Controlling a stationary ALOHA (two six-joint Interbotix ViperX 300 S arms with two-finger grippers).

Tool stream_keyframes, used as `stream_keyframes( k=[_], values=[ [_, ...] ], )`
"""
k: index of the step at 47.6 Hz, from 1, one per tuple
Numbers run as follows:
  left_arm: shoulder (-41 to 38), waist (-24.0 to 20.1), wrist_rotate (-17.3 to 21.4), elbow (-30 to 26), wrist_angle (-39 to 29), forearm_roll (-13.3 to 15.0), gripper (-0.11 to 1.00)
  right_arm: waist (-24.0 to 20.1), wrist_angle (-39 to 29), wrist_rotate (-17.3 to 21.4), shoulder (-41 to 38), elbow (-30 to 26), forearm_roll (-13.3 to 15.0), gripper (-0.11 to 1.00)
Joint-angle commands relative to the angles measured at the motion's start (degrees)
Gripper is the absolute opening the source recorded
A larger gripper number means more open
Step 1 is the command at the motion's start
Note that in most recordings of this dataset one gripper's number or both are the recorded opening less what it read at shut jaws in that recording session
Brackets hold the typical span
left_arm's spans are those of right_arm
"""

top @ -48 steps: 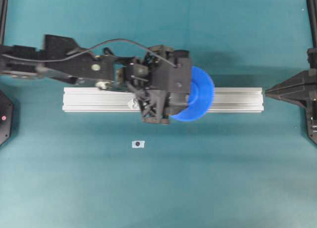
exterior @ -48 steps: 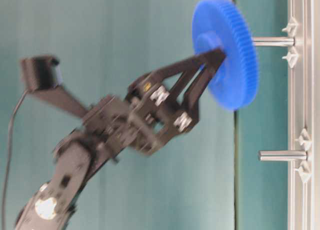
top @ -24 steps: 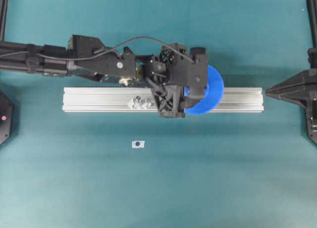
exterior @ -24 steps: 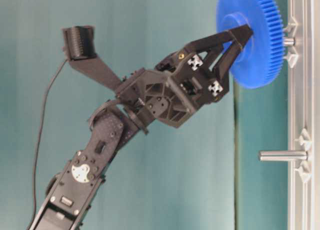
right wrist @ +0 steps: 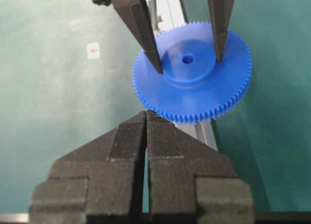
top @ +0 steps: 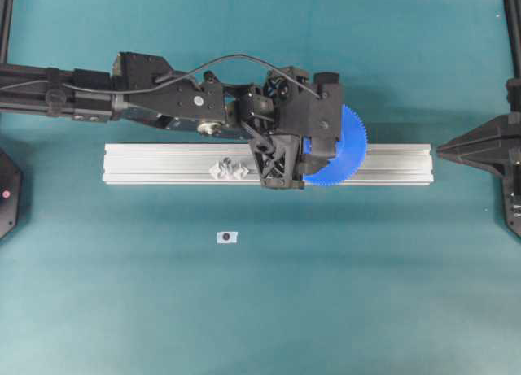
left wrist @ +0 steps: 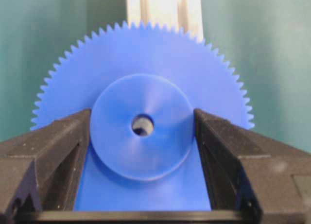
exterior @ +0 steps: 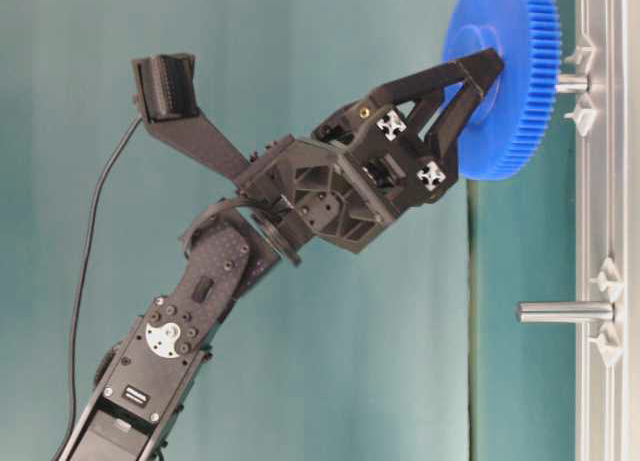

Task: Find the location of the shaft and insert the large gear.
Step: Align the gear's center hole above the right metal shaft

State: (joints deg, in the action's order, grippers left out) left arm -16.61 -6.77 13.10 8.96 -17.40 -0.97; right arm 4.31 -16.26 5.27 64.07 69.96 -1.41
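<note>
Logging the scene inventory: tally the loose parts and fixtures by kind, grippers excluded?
Blue gear: 1
Aluminium rail: 1
Upright shafts on the rail: 2
Small white tag on the mat: 1
Total: 5

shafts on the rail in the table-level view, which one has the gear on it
The upper shaft, near the top of that view: the large gear, held by the left gripper, sits over it. The lower shaft stands bare on the rail.
</note>
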Motion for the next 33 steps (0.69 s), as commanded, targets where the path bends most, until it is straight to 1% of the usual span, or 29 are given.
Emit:
stream_keyframes(
  k=[1,18,27,33],
  values=[
    [1.23,-0.53,-0.18,-1.14,-0.62,-0.18,0.71,0.18,0.26,0.53,-0.35,-0.53,0.00,0.01],
    [1.41,0.97,-1.14,-0.97,-0.97,-0.18,0.71,0.09,0.26,0.53,-0.44,-0.26,0.00,0.01],
    [1.67,2.11,-1.41,-0.88,-3.43,-0.18,0.71,0.18,0.26,0.53,-0.35,-0.26,0.00,0.01],
    [2.29,2.81,-1.93,-0.88,-3.87,-0.18,0.71,0.09,0.35,0.53,-0.35,-0.26,-0.09,0.01]
  ],
)
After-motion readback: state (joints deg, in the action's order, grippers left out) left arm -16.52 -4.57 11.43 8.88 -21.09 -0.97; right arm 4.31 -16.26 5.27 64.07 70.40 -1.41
